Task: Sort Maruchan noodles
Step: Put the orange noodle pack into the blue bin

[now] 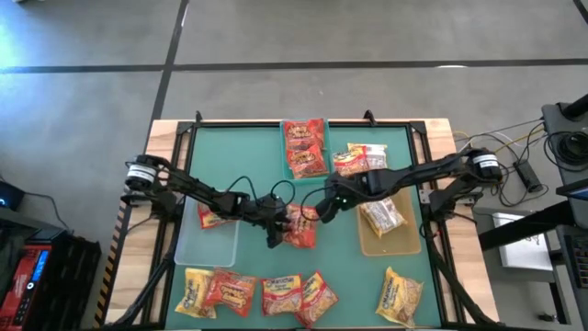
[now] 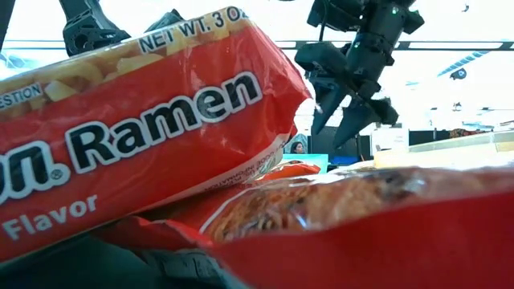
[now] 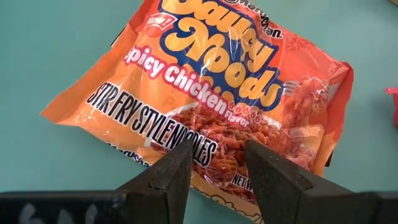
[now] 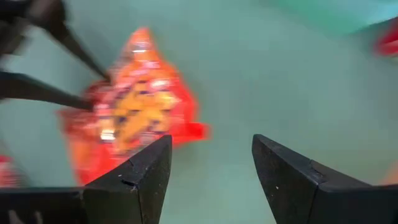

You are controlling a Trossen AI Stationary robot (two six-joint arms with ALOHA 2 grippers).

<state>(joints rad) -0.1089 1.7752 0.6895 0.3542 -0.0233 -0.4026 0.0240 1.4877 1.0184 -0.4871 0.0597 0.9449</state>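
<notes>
At the centre of the high view, the left gripper (image 1: 273,241) stands half open over the orange Spicy Chicken noodle packet (image 1: 300,227) lying flat on the teal desk (image 1: 257,165). The right gripper (image 1: 323,208), open and empty, hovers just beside. Both arms so near may collide, and the slippery film may slide away.

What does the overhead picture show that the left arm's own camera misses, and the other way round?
Only the overhead view shows the three bins, one teal, one clear, one tan, the row of packets along the near edge and both arms. Only the left wrist view makes the print readable: "Spicy Chicken" on the orange packet. Both show that packet on the green mat, at the left gripper.
</notes>
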